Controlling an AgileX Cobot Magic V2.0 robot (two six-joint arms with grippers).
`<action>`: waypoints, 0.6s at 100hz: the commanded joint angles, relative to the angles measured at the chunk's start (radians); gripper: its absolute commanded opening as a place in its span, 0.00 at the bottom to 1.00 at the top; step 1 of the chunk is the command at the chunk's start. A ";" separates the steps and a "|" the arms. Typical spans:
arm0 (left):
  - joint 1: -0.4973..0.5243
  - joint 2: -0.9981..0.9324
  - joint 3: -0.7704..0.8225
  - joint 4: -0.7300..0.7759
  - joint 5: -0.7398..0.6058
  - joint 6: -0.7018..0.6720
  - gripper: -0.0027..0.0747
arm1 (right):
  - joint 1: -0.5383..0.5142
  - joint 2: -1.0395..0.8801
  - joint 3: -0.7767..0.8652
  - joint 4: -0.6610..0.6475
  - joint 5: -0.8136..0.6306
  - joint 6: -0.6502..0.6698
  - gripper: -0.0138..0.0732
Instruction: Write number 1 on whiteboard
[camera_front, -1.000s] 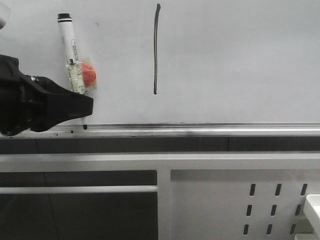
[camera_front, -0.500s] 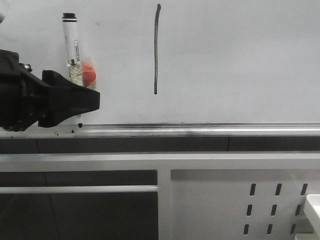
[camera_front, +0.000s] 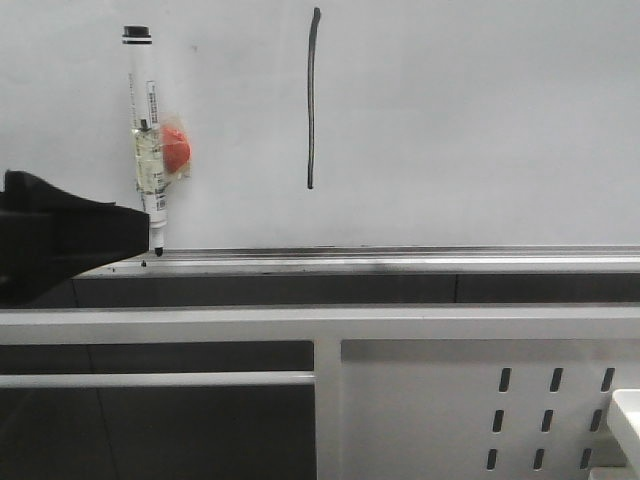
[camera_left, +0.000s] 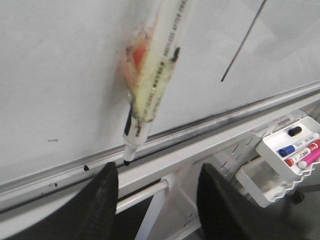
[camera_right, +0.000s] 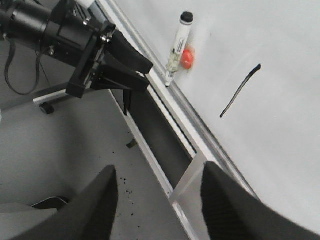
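Showing one number 1 on the whiteboard, right of one marker standing tip-down on the rail. Left gripper and right gripper: jaws spread wide, empty.

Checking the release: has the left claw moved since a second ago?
Yes. The left claw backed leftward from the marker, which stands on the rail.

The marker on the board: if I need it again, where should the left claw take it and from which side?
Grip the marker on its bare upper barrel, above the red holder, coming straight at the whiteboard with fingers either side. It stands upright, tip on the rail, so the barrel's sides are free. The left claw is open.
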 joint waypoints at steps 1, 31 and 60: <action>0.002 -0.044 0.019 0.000 -0.145 -0.008 0.47 | -0.009 -0.027 -0.024 0.008 -0.041 -0.005 0.44; 0.002 -0.077 0.193 0.017 -0.554 -0.005 0.01 | -0.009 -0.272 0.195 0.002 -0.174 0.025 0.10; 0.002 -0.074 0.241 0.154 -0.497 0.120 0.01 | -0.009 -0.591 0.558 0.002 -0.385 0.027 0.10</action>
